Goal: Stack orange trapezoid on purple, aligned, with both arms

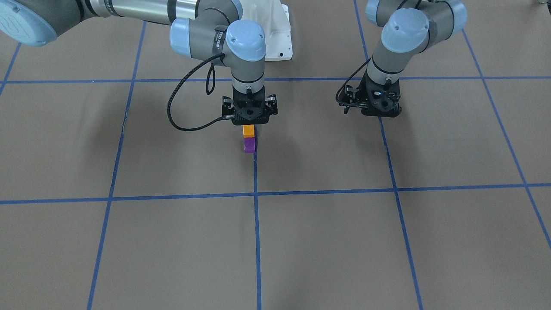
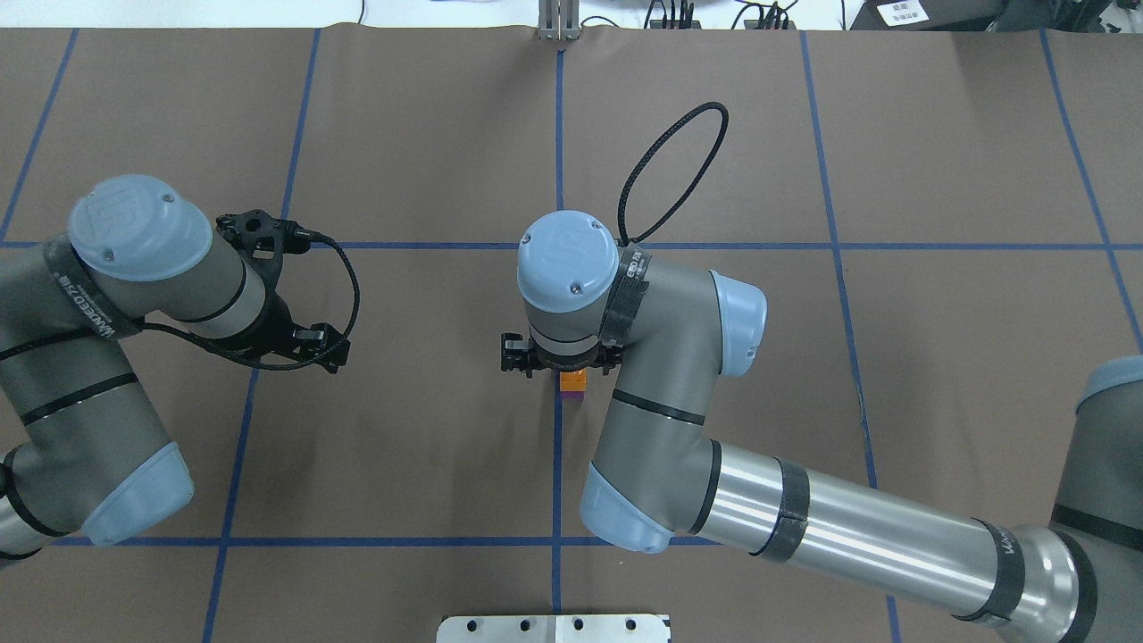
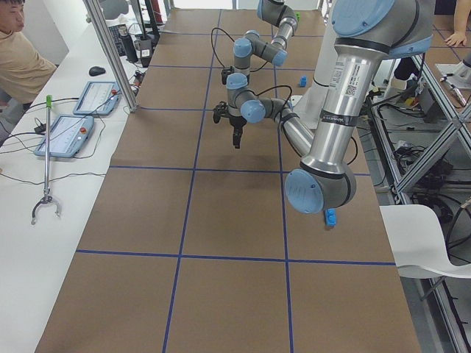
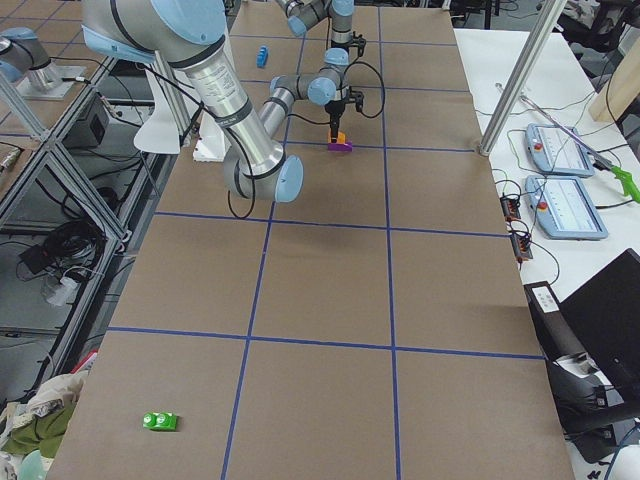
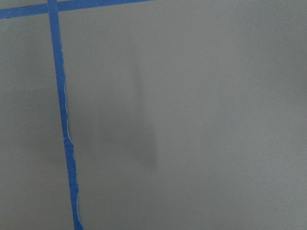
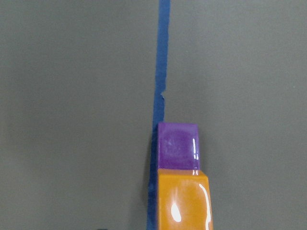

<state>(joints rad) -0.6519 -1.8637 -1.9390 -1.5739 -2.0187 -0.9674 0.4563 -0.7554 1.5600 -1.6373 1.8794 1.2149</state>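
Observation:
The orange trapezoid (image 1: 249, 130) sits on top of the purple block (image 1: 249, 145) on a blue tape line near the table's middle. My right gripper (image 1: 249, 121) stands straight over the stack and is open just above the orange trapezoid, its fingertips hidden by the gripper body. The right wrist view shows the orange trapezoid (image 6: 184, 201) close below, with the purple block (image 6: 178, 145) showing beyond its edge. My left gripper (image 1: 379, 113) hovers over bare table, well away from the stack. Its fingers are hidden, and the left wrist view shows only table and tape.
A small blue block (image 3: 330, 217) lies near the left arm's base side, and another blue one (image 4: 262, 55) lies far off. A green block (image 4: 160, 421) lies at the table's right end. The white robot base (image 1: 280, 38) is behind the stack. An operator (image 3: 18, 59) sits beside the table.

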